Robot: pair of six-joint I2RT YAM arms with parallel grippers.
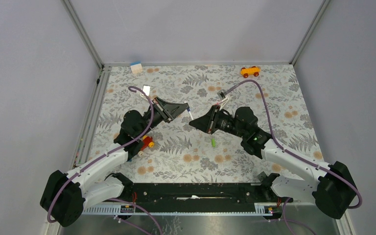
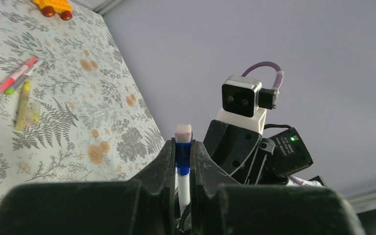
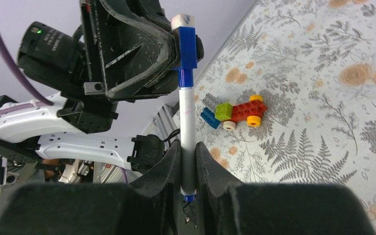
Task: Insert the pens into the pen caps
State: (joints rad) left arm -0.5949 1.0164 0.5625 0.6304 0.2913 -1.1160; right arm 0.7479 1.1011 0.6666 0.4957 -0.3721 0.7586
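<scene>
A white pen with a dark blue end spans the gap between my two grippers above the middle of the mat. My right gripper is shut on its white barrel. My left gripper is shut on the dark blue pen cap, and the pen's front end sits inside that cap. In the top view the two grippers face each other closely. A pink-red pen and a pale yellow pen lie on the mat. A lime green pen cap lies below the right gripper.
An orange toy car stands at the mat's far right edge. A toy of red, green and yellow bricks lies by the left arm. A white and blue block sits at the far left. Metal rails frame the mat.
</scene>
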